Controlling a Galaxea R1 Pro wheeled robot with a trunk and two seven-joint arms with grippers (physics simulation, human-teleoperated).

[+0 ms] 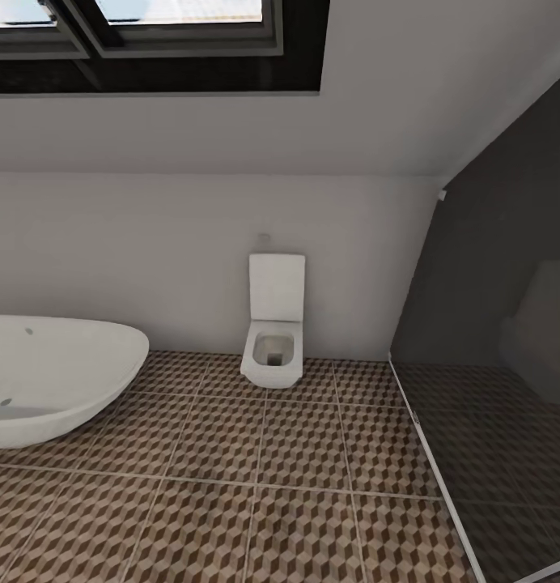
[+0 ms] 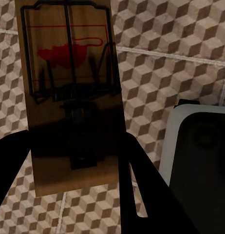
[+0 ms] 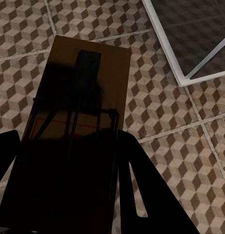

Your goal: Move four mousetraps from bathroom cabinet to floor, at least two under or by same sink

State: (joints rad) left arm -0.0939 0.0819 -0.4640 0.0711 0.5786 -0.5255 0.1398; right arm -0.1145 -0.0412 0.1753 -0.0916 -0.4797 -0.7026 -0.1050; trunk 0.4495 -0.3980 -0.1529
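In the left wrist view, a tan mousetrap (image 2: pixel 73 97) with dark wire and a red spot is held above the cube-patterned bathroom floor (image 2: pixel 166 73), and my left gripper (image 2: pixel 73 146) is shut on its lower end. Another mousetrap (image 3: pixel 83 97), in shadow, sits in my right gripper (image 3: pixel 68 146), which is shut on it over the same tiles (image 3: pixel 166 112). The cabinet and the sink are out of view.
Ahead, the head view has tiled floor (image 1: pixel 231 486), a white oval bathtub (image 1: pixel 53 380) at the left and a square white toilet (image 1: pixel 273 332) against the back wall. A dark glass partition (image 1: pixel 490 364) with a pale frame (image 3: pixel 190 75) closes the right side.
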